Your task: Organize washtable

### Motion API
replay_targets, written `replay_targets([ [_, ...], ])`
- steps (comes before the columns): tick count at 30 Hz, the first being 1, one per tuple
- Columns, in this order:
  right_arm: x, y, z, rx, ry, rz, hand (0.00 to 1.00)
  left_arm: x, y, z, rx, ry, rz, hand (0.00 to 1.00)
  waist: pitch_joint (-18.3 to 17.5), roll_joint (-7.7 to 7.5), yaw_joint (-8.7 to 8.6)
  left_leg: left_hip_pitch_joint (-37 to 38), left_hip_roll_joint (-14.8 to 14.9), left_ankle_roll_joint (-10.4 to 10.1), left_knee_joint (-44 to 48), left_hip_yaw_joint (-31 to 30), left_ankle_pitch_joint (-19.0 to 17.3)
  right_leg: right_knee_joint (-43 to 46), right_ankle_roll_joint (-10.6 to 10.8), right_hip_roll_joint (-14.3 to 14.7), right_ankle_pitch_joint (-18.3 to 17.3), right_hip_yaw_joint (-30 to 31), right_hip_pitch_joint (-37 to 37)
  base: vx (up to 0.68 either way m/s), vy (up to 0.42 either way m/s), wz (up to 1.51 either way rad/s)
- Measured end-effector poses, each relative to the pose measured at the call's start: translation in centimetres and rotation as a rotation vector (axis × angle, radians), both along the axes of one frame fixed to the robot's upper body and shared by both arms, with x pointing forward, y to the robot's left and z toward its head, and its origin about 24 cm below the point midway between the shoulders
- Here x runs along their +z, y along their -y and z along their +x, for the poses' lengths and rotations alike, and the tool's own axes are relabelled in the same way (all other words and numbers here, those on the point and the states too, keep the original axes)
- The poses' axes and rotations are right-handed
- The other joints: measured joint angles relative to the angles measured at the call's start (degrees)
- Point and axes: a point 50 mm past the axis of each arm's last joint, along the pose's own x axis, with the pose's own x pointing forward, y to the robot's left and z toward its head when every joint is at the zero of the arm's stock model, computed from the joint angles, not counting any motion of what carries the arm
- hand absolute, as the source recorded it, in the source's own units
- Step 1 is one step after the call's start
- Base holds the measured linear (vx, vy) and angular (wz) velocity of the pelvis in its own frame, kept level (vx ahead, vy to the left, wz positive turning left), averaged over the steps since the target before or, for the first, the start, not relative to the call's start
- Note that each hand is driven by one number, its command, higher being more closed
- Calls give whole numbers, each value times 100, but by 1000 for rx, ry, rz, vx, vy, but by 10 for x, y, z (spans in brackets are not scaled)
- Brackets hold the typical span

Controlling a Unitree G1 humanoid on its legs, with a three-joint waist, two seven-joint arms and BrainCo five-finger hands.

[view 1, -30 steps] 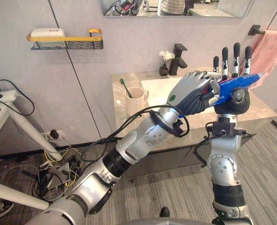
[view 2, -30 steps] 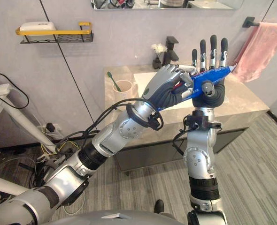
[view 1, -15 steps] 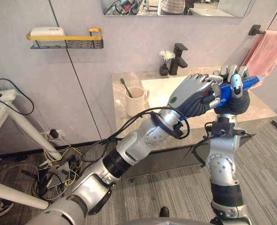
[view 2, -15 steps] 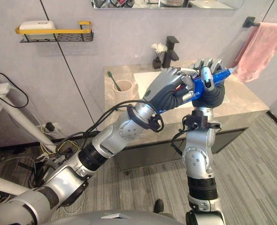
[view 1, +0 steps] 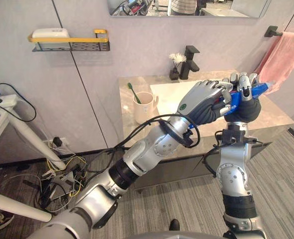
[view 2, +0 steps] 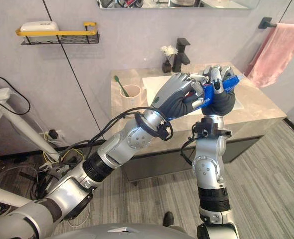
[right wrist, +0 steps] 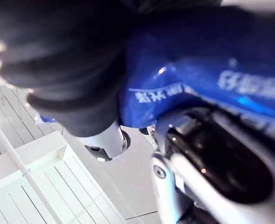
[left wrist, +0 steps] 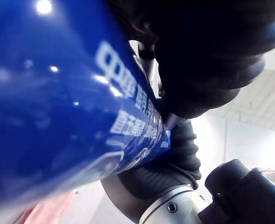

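A blue toothpaste tube [view 1: 260, 89] is held in the air above the washtable [view 1: 277, 117], in front of the sink. My left hand [view 1: 203, 102] reaches across from the lower left and is curled round the tube's near end. From below, my right hand [view 1: 243, 109] stands upright with its fingers and thumb folded over the tube's middle. The tube's far end pokes out to the right, toward the towel. Up close, the blue tube [left wrist: 58, 93] lies against dark fingertips in the left wrist view, and the same tube [right wrist: 212, 70] shows in the right wrist view.
A cream cup with a green toothbrush [view 1: 143, 105] stands on the counter's left. A black faucet [view 1: 190, 59] and a small flower vase [view 1: 175, 67] sit behind the white basin [view 1: 168, 92]. A pink towel [view 1: 286, 54] hangs at right. A wall shelf [view 1: 70, 44] carries soap.
My right hand's fingers stood straight up behind the tube; they have folded down over it. Both hands and the tube have shifted slightly.
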Motion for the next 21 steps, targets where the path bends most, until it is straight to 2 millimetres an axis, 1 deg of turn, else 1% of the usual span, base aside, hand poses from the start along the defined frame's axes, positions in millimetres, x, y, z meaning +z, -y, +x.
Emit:
replay_targets([
  [8, -1, 2, 0, -14, -12, 6, 100, 1, -3, 1, 9, 3, 8, 0, 6, 2, 1, 2, 0, 0, 2, 1, 0, 1, -1, 1, 0, 0, 1, 0, 0, 0],
  [15, -2, 3, 0, -17, -14, 0, 100, 8, -13, 4, 38, 28, -14, 0, 46, 11, 5, 6, 0, 0, 6, 3, -1, 3, -3, 8, -2, 1, 5, 0, 0, 0],
  [18, -4, 3, -1, -21, -25, -3, 100, 21, -24, 7, 77, 51, -78, 0, 88, 16, 7, 14, 1, -1, 8, 3, -1, 4, -9, 11, -6, 0, 13, 0, 0, 0],
  [20, -17, 11, -5, -54, -76, 2, 100, 46, -49, 9, 158, 124, -215, 0, 170, 36, 6, 24, 1, -1, 24, 3, 0, 4, -10, 10, -7, 0, 21, 0, 0, 0],
  [21, -20, 13, -5, -62, -89, 3, 100, 50, -54, 9, 172, 138, -239, 0, 175, 42, 8, 24, 1, -1, 33, 1, 0, 4, -11, 10, -8, -2, 21, 0, 0, 0],
])
